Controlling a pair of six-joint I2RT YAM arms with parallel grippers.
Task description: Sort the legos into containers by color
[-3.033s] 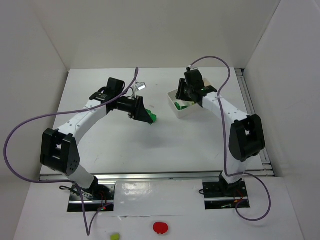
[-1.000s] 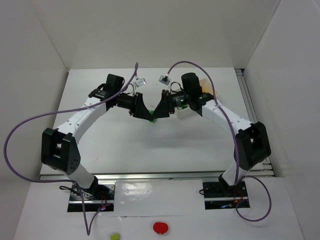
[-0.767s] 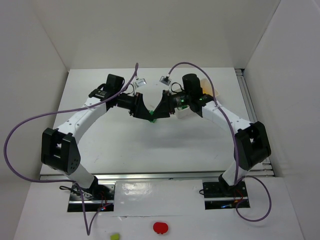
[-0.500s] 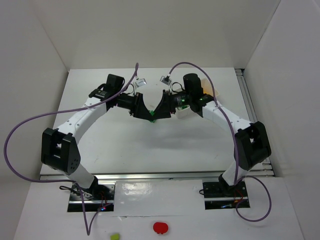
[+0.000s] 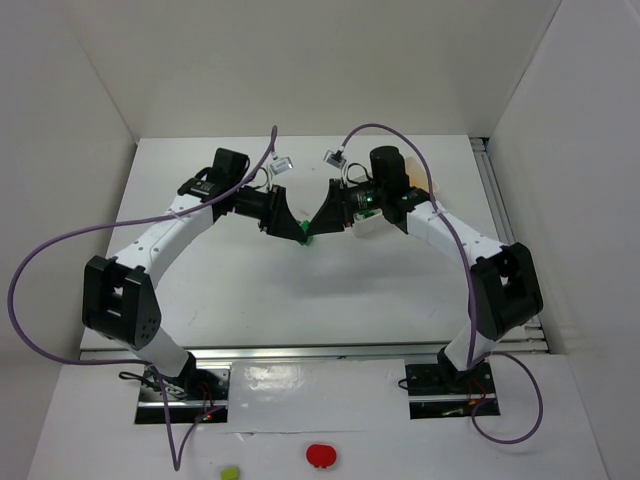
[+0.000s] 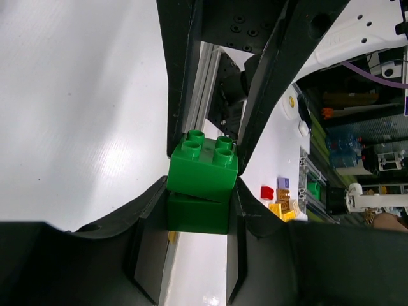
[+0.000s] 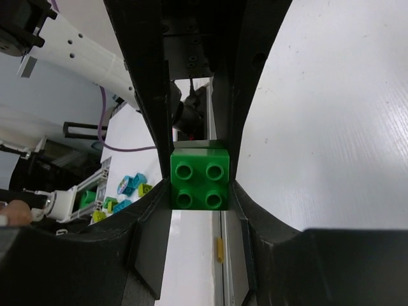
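The right arm stood over the white tray three seconds earlier. It has since swung across to the middle of the table (image 5: 300, 300) and now faces the left arm tip to tip. The left arm has kept its place.

Left gripper (image 6: 199, 203): the jaws are closed partway on the lower green brick (image 6: 197, 215), with one pad against each side face. The brick sits at the fingertips and fills the gap between them.

Directly beyond the left jaws, the upper green brick (image 6: 203, 171), a two-by-two piece, sits on the lower one, slightly skewed against it. Its four studs point away from the left jaws.

Right gripper (image 7: 199, 191): the jaws are closed on the upper green brick, with a fingertip pressed to each side face. The studs point back into the right jaws, toward that wrist. Past the brick, the left fingers reach in from the opposite side, so the two pairs of fingertips nearly meet around the stack.

Whether the stack rests on the table or hangs above it cannot be told.

The white tray (image 5: 367, 225) lies behind the right jaws, beneath that arm. It is mostly hidden, and its compartments and contents cannot be read.
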